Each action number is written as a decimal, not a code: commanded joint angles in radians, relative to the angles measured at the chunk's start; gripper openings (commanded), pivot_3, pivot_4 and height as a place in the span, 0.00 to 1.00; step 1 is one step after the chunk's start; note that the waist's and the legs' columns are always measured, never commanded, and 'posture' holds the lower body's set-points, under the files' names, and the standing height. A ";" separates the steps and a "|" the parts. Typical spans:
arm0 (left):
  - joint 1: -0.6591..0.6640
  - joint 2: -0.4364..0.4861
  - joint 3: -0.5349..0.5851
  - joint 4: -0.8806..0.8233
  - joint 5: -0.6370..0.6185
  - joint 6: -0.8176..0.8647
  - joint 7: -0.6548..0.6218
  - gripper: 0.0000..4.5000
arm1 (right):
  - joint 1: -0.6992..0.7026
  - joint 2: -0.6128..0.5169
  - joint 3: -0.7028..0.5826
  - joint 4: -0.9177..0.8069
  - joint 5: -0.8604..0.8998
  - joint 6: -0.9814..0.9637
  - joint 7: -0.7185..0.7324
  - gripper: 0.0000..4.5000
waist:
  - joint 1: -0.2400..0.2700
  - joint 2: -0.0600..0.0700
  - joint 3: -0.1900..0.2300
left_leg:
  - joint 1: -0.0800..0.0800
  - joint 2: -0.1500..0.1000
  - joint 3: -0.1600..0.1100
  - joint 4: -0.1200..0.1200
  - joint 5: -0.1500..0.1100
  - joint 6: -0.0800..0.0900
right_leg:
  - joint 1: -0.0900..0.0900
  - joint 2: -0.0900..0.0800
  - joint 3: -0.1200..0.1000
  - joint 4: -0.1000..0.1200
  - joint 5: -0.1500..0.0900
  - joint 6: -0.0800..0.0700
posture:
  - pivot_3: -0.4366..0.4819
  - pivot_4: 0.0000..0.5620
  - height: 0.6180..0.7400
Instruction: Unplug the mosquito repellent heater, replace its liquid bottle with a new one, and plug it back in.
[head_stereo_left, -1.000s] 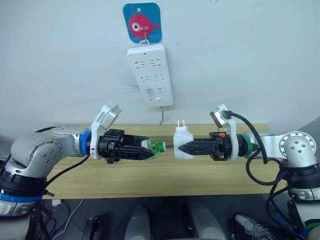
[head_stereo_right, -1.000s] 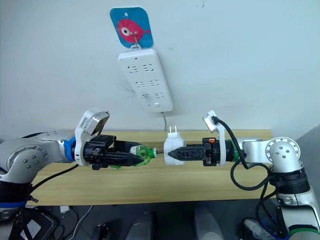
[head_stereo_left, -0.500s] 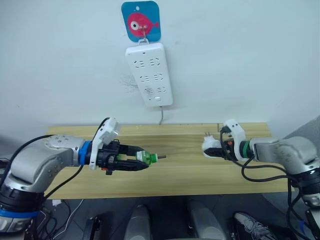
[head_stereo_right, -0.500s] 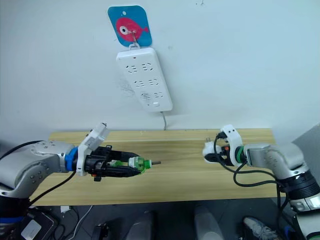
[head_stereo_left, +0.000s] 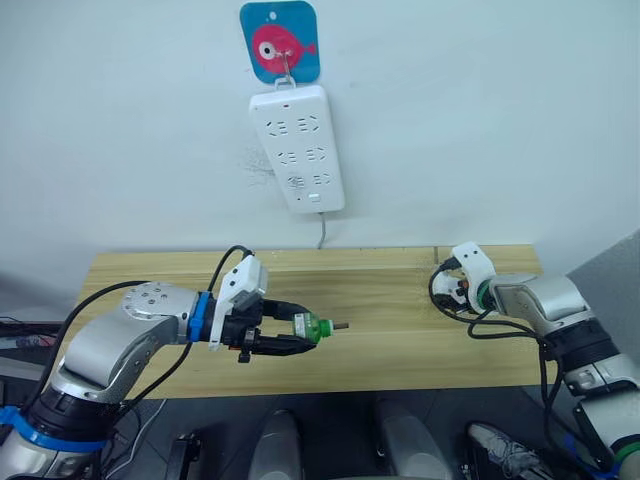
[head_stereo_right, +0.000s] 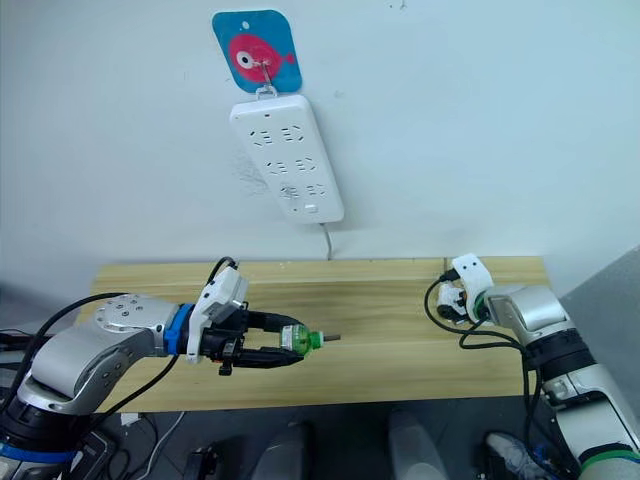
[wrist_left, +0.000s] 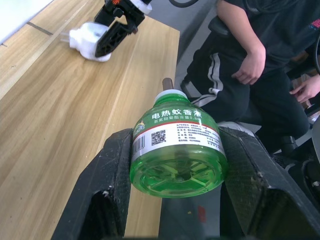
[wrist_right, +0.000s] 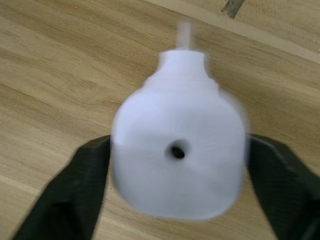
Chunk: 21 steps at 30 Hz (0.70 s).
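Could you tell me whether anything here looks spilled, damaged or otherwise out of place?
Nothing stands out. The green bottle sits intact in the left gripper, the mosquito repellent heater is whole in the right gripper, no spill shows.

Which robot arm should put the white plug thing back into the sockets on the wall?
Probably the right. The right gripper is opening around the mosquito repellent heater, while the left gripper is shut on the green bottle. A new bottle isn't in the heater yet, so that likely comes before the power strip.
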 joint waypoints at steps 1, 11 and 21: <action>-0.002 -0.019 0.021 -0.014 -0.003 -0.012 0.007 0.50 | -0.002 -0.003 -0.110 -0.079 -0.016 0.030 -0.018 1.00 | 0.000 0.000 0.000 | 0.000 0.000 0.000 0.000 0.000 0.000 | 0.000 0.000 0.000 0.000 0.000 0.000 | 0.40 0.39 1.00; -0.021 -0.225 0.119 0.026 0.000 -0.121 0.177 0.50 | 0.181 0.175 -0.438 -0.732 0.283 0.166 -0.028 1.00 | -0.001 0.000 0.000 | 0.000 0.000 -0.003 0.000 0.000 0.000 | 0.001 0.000 -0.002 0.001 0.000 0.000 | 0.38 0.38 1.00; -0.047 -0.390 0.091 0.109 0.229 -0.540 0.240 0.50 | 0.268 0.586 -0.619 -0.785 0.843 0.137 -0.275 1.00 | -0.002 0.000 0.000 | 0.003 0.000 0.000 0.002 0.001 -0.001 | 0.003 -0.001 0.000 0.003 0.001 0.001 | 0.36 0.35 1.00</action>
